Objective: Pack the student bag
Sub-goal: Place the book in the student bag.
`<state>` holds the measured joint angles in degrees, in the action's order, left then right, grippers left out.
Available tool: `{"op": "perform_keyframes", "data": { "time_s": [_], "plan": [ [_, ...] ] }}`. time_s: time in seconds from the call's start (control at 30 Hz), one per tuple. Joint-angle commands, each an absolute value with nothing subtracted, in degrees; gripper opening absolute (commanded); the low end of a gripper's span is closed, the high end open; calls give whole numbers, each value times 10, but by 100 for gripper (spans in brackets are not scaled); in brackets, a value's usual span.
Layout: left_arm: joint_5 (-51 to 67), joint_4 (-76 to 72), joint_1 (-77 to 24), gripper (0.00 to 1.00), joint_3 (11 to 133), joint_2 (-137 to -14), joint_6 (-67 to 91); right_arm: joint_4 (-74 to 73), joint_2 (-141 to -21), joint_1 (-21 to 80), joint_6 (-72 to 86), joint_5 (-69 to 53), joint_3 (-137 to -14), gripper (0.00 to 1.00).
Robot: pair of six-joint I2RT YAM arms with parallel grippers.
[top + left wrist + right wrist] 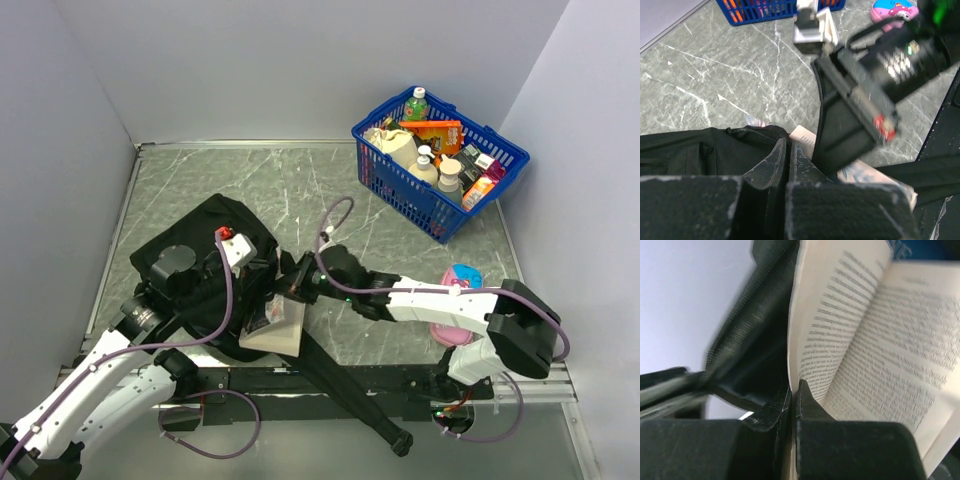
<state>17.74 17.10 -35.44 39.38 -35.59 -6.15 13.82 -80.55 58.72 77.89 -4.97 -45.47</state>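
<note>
The student bag (195, 262) is a soft black backpack at the left, with one long strap (355, 400) trailing toward the front edge. My left gripper (260, 272) is shut at the bag's mouth, its tips (787, 150) pinching the black rim fabric (695, 150). My right gripper (291, 288) reaches in from the right and is shut on a book (278, 328) beside the bag's opening. In the right wrist view the jaws (794, 390) clamp a leaf of the open book (875, 340), with black bag fabric (750, 325) just to the left. A corner of the book (805, 137) shows by my left fingertips.
A blue mesh basket (398, 185) full of bottles and boxes stands at the back right. A pink and blue pencil case (461, 278) lies on the marbled table near the right arm's base, partly hidden by that arm. Grey walls close in the left, back and right.
</note>
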Motion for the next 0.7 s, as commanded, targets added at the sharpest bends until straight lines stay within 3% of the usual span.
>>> {"op": "perform_keyframes", "data": {
  "time_s": [0.0, 0.13, 0.2, 0.27, 0.67],
  "plan": [
    [215, 133, -356, 1, 416, -335, -43, -3, -851, 616, 797, 35, -558, 0],
    [217, 138, -356, 1, 418, -333, -44, -221, -884, 625, 764, 24, -627, 0],
    [222, 136, -355, 1, 416, -332, -43, -231, -878, 624, 753, 2, -605, 25],
    [225, 134, -356, 1, 413, -332, -40, -240, -870, 621, 744, -28, -573, 34],
    [230, 134, -356, 1, 417, -339, -41, -254, -860, 602, 635, -82, -511, 42]
  ]
}}
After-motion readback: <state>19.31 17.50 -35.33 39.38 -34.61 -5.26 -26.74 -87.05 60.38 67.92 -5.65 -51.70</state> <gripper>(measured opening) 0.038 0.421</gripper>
